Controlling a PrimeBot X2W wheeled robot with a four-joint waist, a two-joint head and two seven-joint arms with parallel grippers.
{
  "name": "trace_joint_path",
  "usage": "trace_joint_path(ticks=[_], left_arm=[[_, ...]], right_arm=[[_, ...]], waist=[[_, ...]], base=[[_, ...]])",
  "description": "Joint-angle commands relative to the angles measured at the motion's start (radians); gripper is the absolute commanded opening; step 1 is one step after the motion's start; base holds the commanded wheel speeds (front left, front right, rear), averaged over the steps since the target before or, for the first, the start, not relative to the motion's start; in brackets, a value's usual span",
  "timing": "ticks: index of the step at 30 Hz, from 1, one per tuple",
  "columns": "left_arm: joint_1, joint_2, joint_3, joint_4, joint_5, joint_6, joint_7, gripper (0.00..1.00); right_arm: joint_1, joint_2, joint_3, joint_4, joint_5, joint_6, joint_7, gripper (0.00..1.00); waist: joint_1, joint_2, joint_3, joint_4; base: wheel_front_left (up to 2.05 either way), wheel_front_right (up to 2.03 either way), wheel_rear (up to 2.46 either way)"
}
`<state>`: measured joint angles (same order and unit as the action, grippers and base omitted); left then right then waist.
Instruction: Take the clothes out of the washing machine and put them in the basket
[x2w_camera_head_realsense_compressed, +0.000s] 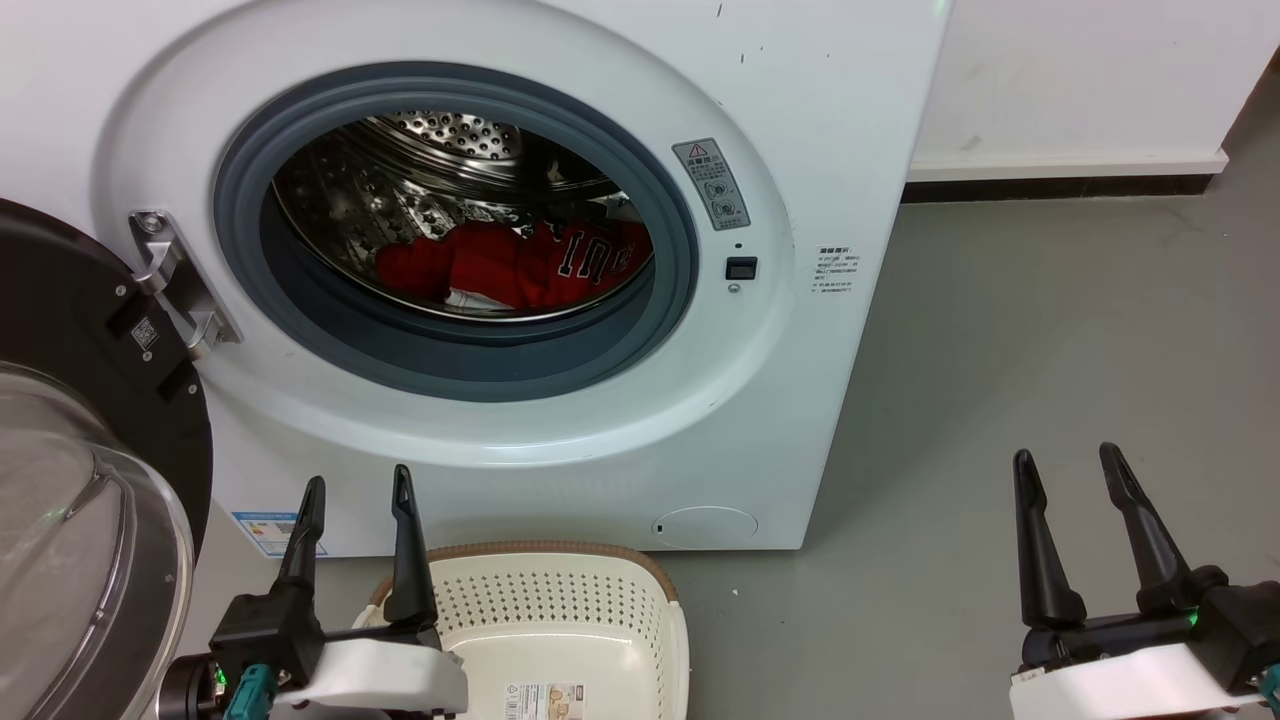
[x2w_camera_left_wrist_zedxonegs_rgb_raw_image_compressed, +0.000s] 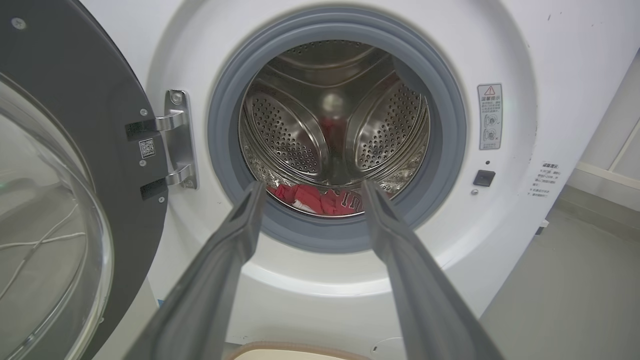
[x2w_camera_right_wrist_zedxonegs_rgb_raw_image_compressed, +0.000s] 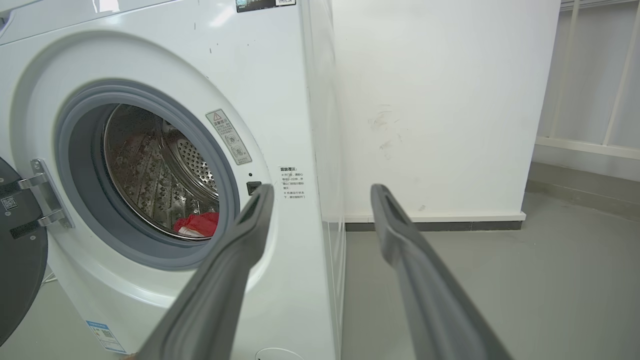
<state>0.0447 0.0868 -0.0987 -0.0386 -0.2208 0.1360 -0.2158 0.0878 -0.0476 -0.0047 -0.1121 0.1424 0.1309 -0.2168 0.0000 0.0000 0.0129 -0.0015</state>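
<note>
Head view, left gripper (x2w_camera_head_realsense_compressed: 358, 478) and right gripper (x2w_camera_head_realsense_compressed: 1066, 452) spread, clothes (x2w_camera_head_realsense_compressed: 510, 265) apparently behind porthole rim (x2w_camera_head_realsense_compressed: 450, 375)

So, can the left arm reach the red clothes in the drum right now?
Probably yes: the door hangs open at the left, the left gripper is open and faces the drum, and nothing lies between it and the clothes.

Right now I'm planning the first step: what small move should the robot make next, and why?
Probably reach the left gripper forward into the open washing machine toward the clothes: its fingers are apart and frame the red pile in the left wrist view, the door is swung aside, and the basket sits below.
</note>
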Motion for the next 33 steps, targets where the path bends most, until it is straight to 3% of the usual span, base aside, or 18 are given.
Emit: trace_joint_path(ticks=[1, 24, 33], left_arm=[[0.007, -0.002, 0.001, -0.011, 0.03, -0.002, -0.011, 1.0], [0.034, -0.019, 0.011, -0.021, 0.203, 0.003, -0.051, 1.0], [0.033, -0.027, 0.028, -0.005, 0.189, -0.016, -0.05, 1.0]], right_arm=[[0.013, -0.004, 0.001, -0.014, -0.025, 0.0, -0.009, 1.0], [0.04, -0.004, 0.006, -0.043, -0.147, 0.0, -0.05, 1.0], [0.039, -0.004, 0.003, -0.031, -0.121, 0.0, -0.049, 1.0]], waist=[[0.0, 0.0, 0.0, 0.0], [0.0, 0.0, 0.004, -0.003], [0.0, 0.0, 0.006, -0.003]], base=[[0.0, 0.0, 0.0], [0.0, 0.0, 0.0], [0.0, 0.0, 0.0]])
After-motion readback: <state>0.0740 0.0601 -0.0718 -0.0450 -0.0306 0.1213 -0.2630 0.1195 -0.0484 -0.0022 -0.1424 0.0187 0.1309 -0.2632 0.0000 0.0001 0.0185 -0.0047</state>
